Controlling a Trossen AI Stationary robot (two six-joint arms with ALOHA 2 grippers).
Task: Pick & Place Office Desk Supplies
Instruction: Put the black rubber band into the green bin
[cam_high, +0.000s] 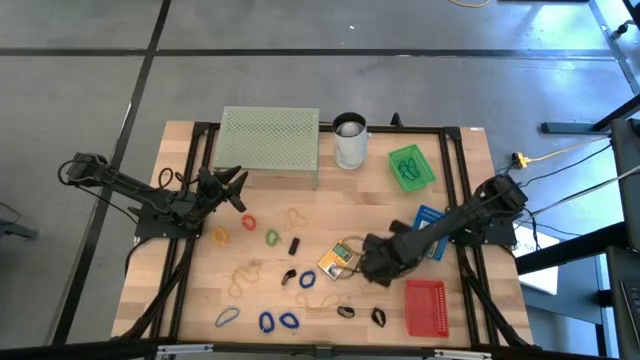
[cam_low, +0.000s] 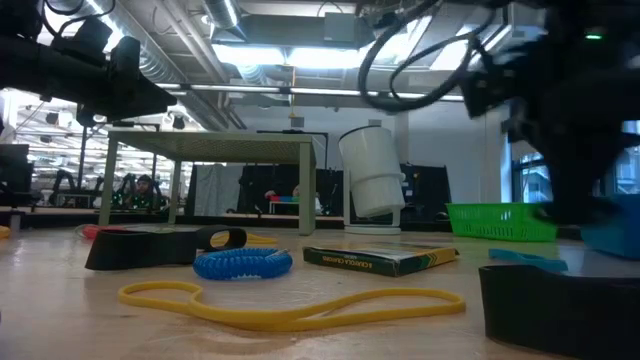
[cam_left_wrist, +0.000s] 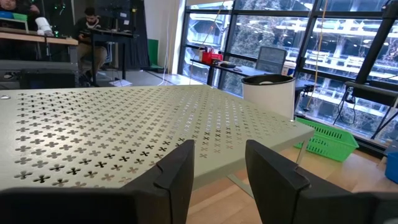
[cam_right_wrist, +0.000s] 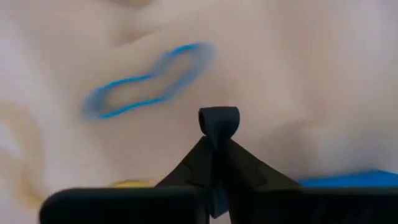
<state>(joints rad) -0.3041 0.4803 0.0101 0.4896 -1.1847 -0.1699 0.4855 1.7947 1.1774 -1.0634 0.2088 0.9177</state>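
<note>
High view, table: a wooden table (cam_high: 200, 300) strewn with small supplies, with a pale green mesh stand (cam_high: 270, 145) and a white cup (cam_high: 350, 140) along the far edge.
High view, baskets: a green one (cam_high: 411, 166) beside the cup, a red one (cam_high: 425, 307) at the near right, and a blue one (cam_high: 430, 218) partly under the right arm.
High view, loose items: a red rubber band (cam_high: 247, 221), a green rubber band (cam_high: 272, 237), a yellow card pack (cam_high: 338, 258), and blue rubber bands (cam_high: 266, 321) near the front edge, all lying on the wood in the middle.
High view, left pincer (cam_high: 238, 188): up by the near corner of the mesh stand.
High view, right pincer (cam_high: 372, 268): low over the table, just beside the card pack.
Low view, front: a yellow rubber band (cam_low: 290, 305) lies flat nearest; behind it are a blue coiled band (cam_low: 243, 263) and the card pack (cam_low: 380, 258).
Low view, back: cup (cam_low: 372, 172), mesh stand (cam_low: 210, 145) and green basket (cam_low: 500, 220).
Left wrist view: the left pincer (cam_left_wrist: 217, 149) has its fingers apart with nothing between them, level with the stand's perforated top (cam_left_wrist: 124, 130).
Right wrist view: the right pincer (cam_right_wrist: 216, 144) has its fingers pressed together, pinching what looks like a black looped strap (cam_right_wrist: 218, 118) at the tips, over bare wood near a blue rubber band (cam_right_wrist: 149, 81).
</note>
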